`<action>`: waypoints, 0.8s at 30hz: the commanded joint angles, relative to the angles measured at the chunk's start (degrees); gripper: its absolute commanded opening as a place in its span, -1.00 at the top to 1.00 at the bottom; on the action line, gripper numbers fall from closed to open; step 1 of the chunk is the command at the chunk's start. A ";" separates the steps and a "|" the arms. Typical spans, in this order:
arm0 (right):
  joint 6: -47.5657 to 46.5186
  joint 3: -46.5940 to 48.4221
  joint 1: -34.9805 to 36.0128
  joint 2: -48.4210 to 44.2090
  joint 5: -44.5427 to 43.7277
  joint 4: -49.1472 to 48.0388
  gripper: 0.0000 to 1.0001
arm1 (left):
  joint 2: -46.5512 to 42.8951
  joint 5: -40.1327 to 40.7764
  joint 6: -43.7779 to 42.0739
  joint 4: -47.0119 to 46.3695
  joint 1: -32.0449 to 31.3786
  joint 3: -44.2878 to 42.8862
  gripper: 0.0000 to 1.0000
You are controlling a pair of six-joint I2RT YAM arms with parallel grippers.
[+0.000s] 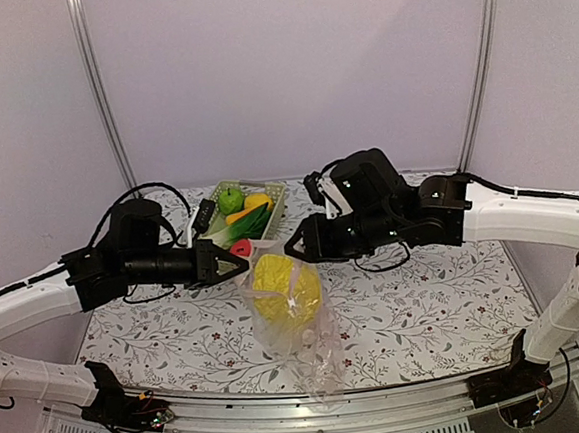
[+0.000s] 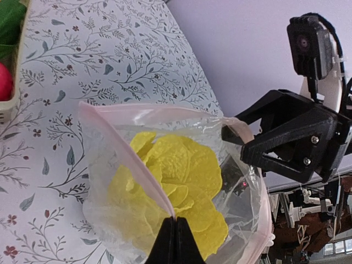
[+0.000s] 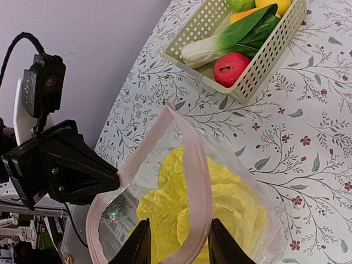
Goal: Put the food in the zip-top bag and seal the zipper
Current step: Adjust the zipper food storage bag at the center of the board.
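The clear zip-top bag point(image 1: 298, 326) hangs open between my grippers, with the yellow leafy cabbage point(image 1: 285, 287) inside. My left gripper point(image 1: 235, 266) is shut on the bag's pink zipper strip point(image 2: 137, 165), pinching it at its fingertips point(image 2: 176, 225). My right gripper point(image 3: 179, 245) is open, and its jaws straddle the far side of the strip point(image 3: 198, 181) without closing on it. The red round fruit point(image 3: 231, 69), dark green vegetable point(image 3: 242, 33), green apple point(image 1: 230, 199) and small yellow fruit point(image 1: 258, 201) lie in the basket. I see no red white-dotted piece.
The pale green lattice basket point(image 1: 273, 193) stands at the back of the flowered table point(image 1: 426, 296), just behind the bag. The bag's bottom reaches toward the table's front edge. Metal posts point(image 1: 99, 91) rise at both back corners.
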State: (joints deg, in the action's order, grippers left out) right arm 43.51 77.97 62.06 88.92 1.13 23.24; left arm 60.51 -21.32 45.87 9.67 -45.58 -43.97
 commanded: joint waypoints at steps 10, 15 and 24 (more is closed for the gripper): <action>-6.16 11.07 -0.36 -1.25 -3.45 5.86 1.00 | 7.60 -0.14 -5.17 1.45 -0.86 -16.01 1.00; -11.79 14.64 -0.36 -5.40 -4.90 5.37 1.00 | 11.75 -0.05 -8.66 2.18 -1.44 -29.68 1.00; -11.44 6.79 -0.32 -10.19 -10.27 5.26 1.00 | 13.59 0.86 -6.18 -3.78 -1.35 -28.20 1.00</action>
State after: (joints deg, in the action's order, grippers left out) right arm 32.93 87.33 62.06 78.08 -6.52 27.40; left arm 72.36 -20.88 39.53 7.29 -46.28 -73.63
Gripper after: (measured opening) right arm 0.006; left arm 0.005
